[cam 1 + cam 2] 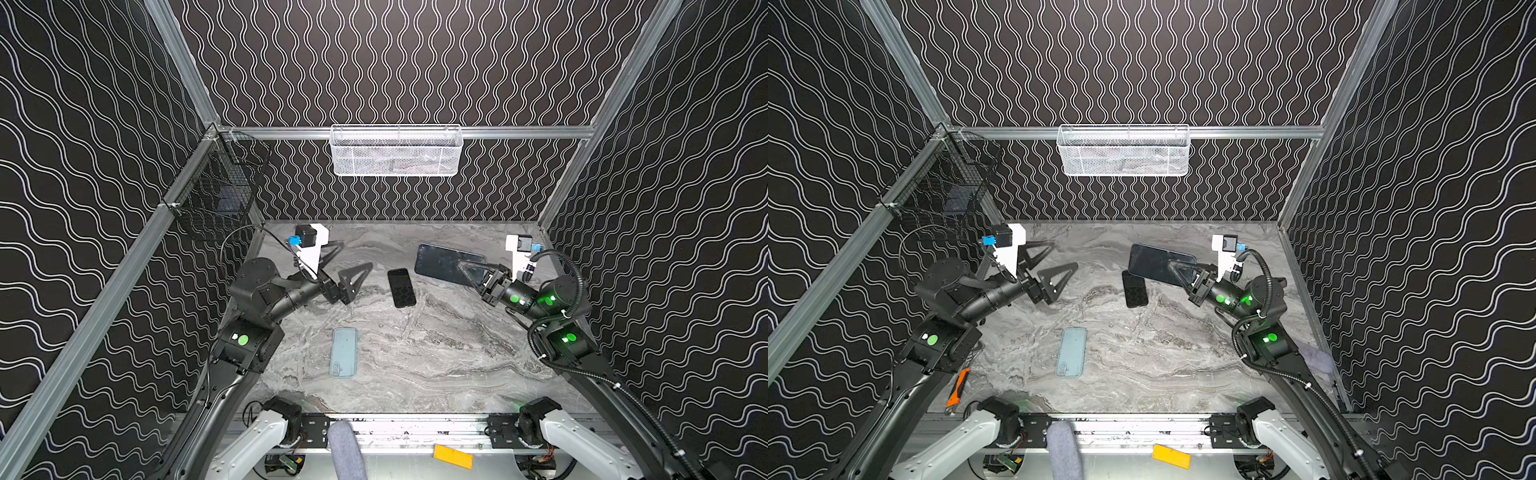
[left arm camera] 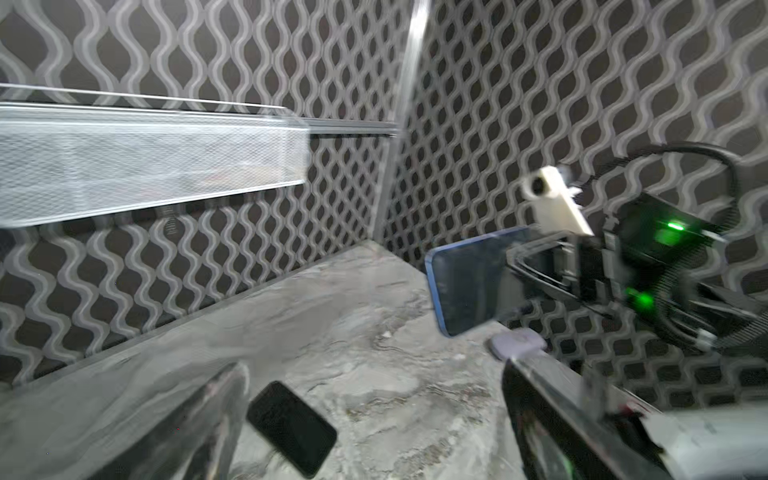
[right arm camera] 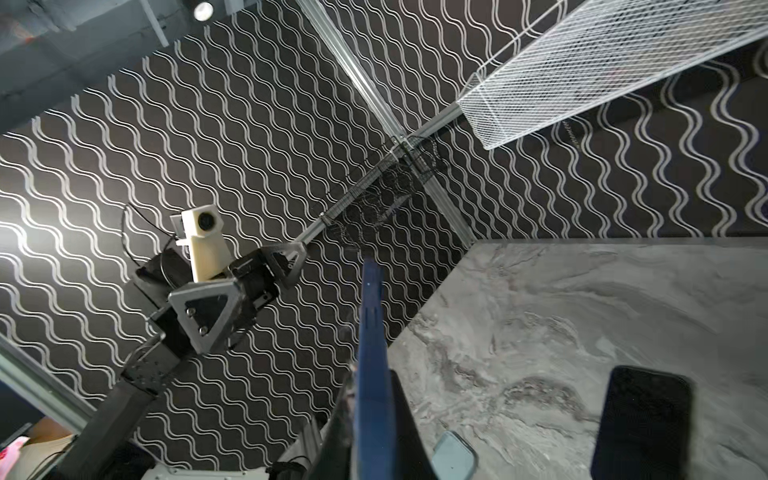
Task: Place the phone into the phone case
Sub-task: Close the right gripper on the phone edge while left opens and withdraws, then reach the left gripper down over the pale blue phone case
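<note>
Blue along its rim and dark across its glass, the phone [image 1: 438, 259] hangs above the far side of the tabletop [image 1: 457, 353] in both top views. It is pinched at one end by the right hand [image 1: 463, 267], whose jaws are closed tight on it. The pale blue phone case [image 1: 344, 352] lies flat and empty nearer the front, well apart from the phone. A black slab [image 1: 401, 293], phone or cover I cannot tell, lies between them. The left hand [image 1: 357, 254] hovers with its jaws spread wide and nothing in them. The blurred left wrist view shows the phone [image 2: 465, 282] clear of the tabletop, with the black slab [image 2: 291, 428] lying below. In the right wrist view the phone [image 3: 372, 353] stands edge-on in the grip, and a corner of the phone case [image 3: 453, 457] peeks in beside it. To my eye the pick-up is done; carrying the phone over, lining it up and pressing it in are all left.
</note>
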Motion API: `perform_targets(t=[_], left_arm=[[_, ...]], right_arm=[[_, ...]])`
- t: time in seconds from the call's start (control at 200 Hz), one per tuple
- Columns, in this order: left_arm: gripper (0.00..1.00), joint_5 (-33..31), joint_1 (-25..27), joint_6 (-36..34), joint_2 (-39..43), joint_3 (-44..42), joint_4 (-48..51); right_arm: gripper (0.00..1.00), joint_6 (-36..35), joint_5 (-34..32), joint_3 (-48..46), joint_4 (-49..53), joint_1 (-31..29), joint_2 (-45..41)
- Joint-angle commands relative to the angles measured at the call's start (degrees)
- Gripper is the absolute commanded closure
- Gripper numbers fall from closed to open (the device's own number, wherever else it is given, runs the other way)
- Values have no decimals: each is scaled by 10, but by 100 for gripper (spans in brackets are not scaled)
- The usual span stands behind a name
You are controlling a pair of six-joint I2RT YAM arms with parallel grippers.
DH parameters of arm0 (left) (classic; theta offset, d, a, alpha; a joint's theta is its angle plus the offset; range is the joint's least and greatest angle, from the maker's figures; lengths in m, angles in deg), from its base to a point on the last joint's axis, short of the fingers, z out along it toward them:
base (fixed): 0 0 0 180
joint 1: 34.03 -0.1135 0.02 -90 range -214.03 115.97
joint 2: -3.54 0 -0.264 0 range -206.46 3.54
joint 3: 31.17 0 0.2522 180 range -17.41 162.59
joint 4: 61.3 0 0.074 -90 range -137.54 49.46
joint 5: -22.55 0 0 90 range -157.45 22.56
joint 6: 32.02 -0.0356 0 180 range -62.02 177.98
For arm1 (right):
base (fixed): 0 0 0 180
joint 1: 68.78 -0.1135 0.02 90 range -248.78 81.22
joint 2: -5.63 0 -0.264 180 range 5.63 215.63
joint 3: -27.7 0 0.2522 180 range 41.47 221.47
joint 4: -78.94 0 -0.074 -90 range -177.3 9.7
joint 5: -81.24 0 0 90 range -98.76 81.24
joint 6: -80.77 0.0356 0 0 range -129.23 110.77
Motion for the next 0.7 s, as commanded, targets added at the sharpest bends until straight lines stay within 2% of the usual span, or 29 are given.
perform_targets(t=[0.0,0.09,0.26,0.425,0.545,0.621,0.696], left_arm=[[1,-213,-1,89,4,21,69],[2,-146,-1,40,2,32,74],[3,-104,0,135,-34,18,184],[8,-187,19,311,-61,-74,348],[14,-239,69,417,-48,-133,387],[16,-278,116,461,-51,-147,403],[17,-289,153,467,-84,-146,416]], right_arm=[[100,-49,-10,-2,56,0,-9],[100,-53,16,-6,58,0,-5],[100,-75,-7,4,134,0,0],[100,-92,-48,-8,176,0,-3],[100,-104,-80,-14,213,0,-1],[100,-112,-85,-21,226,0,1],[100,-117,-77,-26,228,0,2]])
